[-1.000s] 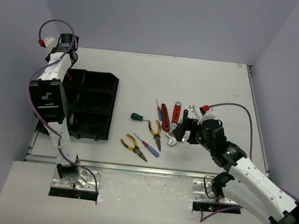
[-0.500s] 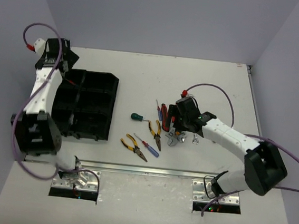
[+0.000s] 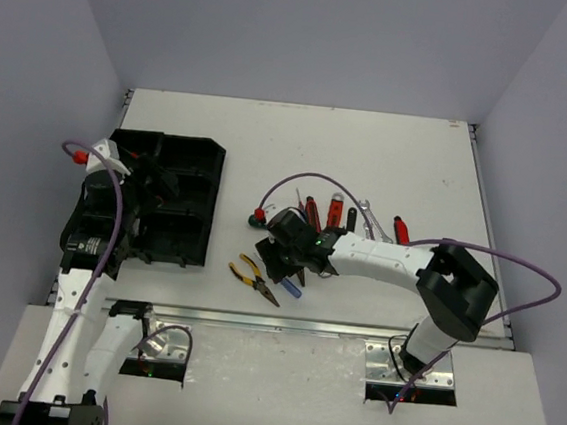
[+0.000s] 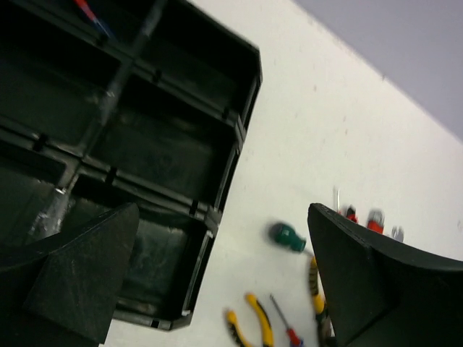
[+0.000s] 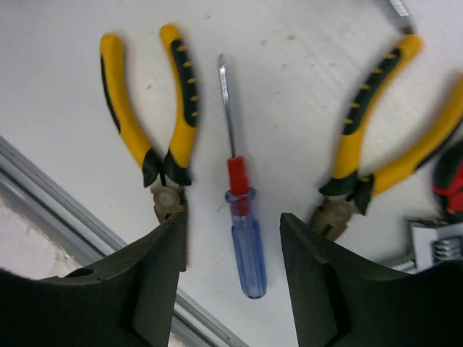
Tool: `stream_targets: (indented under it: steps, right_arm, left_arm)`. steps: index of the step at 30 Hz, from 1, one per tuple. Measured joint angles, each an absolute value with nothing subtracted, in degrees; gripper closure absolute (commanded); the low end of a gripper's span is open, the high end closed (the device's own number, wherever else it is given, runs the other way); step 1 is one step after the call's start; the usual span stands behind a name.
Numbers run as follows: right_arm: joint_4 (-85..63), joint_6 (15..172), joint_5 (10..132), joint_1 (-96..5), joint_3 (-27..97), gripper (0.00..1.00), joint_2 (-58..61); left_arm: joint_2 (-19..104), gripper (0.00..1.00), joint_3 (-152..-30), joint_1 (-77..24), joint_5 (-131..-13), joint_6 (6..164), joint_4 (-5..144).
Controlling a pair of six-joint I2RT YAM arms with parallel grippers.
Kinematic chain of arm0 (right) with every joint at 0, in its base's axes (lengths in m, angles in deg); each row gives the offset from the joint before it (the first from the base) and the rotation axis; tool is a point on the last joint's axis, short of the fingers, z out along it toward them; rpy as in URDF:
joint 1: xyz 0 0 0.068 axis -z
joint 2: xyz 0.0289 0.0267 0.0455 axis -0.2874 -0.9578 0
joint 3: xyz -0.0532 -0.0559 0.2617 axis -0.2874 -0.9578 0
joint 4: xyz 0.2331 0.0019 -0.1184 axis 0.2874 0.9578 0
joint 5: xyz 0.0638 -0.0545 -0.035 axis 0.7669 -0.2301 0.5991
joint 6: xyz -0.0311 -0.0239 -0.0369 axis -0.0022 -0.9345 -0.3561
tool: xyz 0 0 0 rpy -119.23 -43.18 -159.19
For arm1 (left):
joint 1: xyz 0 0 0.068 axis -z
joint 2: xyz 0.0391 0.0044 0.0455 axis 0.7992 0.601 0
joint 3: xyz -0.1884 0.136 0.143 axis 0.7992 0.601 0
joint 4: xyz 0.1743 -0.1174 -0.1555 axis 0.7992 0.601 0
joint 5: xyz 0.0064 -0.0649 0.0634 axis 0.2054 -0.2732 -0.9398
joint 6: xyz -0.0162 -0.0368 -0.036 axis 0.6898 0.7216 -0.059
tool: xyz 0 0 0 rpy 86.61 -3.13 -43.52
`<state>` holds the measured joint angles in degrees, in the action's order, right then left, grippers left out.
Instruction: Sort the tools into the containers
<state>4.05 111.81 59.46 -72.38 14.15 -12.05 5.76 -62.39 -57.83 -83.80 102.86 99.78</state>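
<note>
Straddling blue screwdriver: right end effector half-spread, apparently no contact. Left end effector spread wide, empty. Gap shows in wrist view only.

White table, plain lavender walls

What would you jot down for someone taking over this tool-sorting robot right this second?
Left gripper: open, empty, above the black tray.
Right gripper: open, fingers either side of the blue-handled screwdriver, not gripping it.
Tools: yellow pliers, a second pair, the green-handled screwdriver, red-handled tools and a silver wrench lie on the table right of the tray.
Done: a red-and-blue item shows in one far compartment; the others in view look empty.
Left: nearly every tool.
</note>
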Motion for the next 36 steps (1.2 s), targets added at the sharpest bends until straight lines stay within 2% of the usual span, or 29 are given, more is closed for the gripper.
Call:
stream_targets:
  steps: [5,6,7,10,11,12,16,20,25,28,30,36]
  right_arm:
    - [4.9,106.6,59.0,-75.2,15.1,0.47,-17.5]
    - [5.3,106.0,58.3,-75.4,15.5,0.51,-18.6]
    - [5.7,105.4,57.6,-75.5,16.1,0.58,-19.8]
    - [6.4,104.3,56.1,-76.0,18.5,0.90,-23.0]
    - [6.3,104.1,55.7,-76.4,19.2,0.97,-23.7]
    - [6.1,103.8,55.1,-76.8,19.7,1.00,-24.1]
    - [5.8,103.5,51.8,-78.4,19.7,1.00,-24.1]
    - [6.2,103.6,49.1,-79.4,17.2,1.00,-21.3]
    - [6.2,105.0,47.4,-79.1,13.1,1.00,-8.3]
    - [-0.7,105.1,51.5,-78.5,9.2,1.00,2.1]
    - [-5.2,105.1,54.2,-78.2,5.9,1.00,8.2]
    - [-10.4,105.4,58.9,-78.2,3.6,1.00,14.2]
  left_arm:
    - [6.8,0.00,-61.7,-55.1,-80.5,100.0,100.7]
    - [6.8,0.00,-61.7,-55.0,-80.0,99.7,100.7]
    - [6.8,0.00,-61.7,-54.9,-79.5,99.4,100.6]
    - [6.7,0.00,-61.7,-54.8,-78.3,98.9,100.3]
    - [6.6,0.00,-61.7,-54.8,-78.0,98.8,100.3]
    - [6.5,0.00,-61.7,-54.7,-77.7,98.7,100.3]
    - [6.3,0.00,-61.5,-54.5,-75.4,98.6,99.6]
    - [7.5,0.00,-59.6,-54.4,-67.5,98.4,96.7]
    - [10.4,0.00,-51.0,-53.3,-50.9,104.3,82.8]
    - [11.0,0.00,-41.8,-48.5,-43.8,113.3,68.3]
    - [11.1,0.01,-38.8,-43.4,-41.9,117.1,63.8]
    - [11.6,0.13,-39.4,-31.8,-44.1,121.3,53.0]
